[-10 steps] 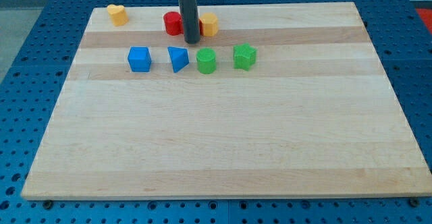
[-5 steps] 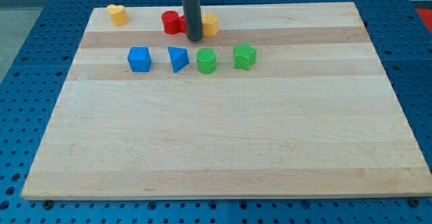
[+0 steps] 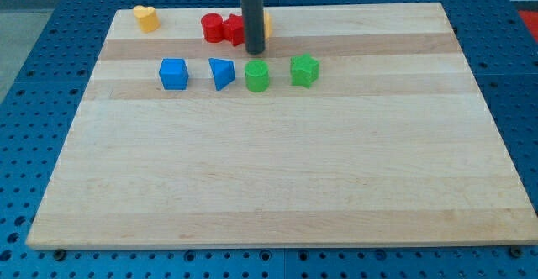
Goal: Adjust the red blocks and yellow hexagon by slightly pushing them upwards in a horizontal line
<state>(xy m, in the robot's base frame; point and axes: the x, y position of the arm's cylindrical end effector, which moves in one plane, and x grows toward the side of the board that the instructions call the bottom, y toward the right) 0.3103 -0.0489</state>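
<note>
Two red blocks sit side by side near the view's top: a red cylinder point(image 3: 211, 28) and a second red block point(image 3: 233, 29) touching its right side. The yellow hexagon point(image 3: 266, 24) is just right of them, mostly hidden behind my rod. My tip point(image 3: 255, 52) rests on the board just below the hexagon and the right red block, above the green cylinder point(image 3: 257, 76).
A yellow heart point(image 3: 146, 18) lies at the top left. Below the red blocks runs a row: blue cube point(image 3: 173, 73), blue triangular block point(image 3: 222, 73), the green cylinder and a green star-like block point(image 3: 304, 70). The wooden board point(image 3: 277, 178) lies on a blue perforated table.
My tip has moved to the right, from between the red blocks and the hexagon to in front of the hexagon. The second red block now shows; the red blocks sit about where they were.
</note>
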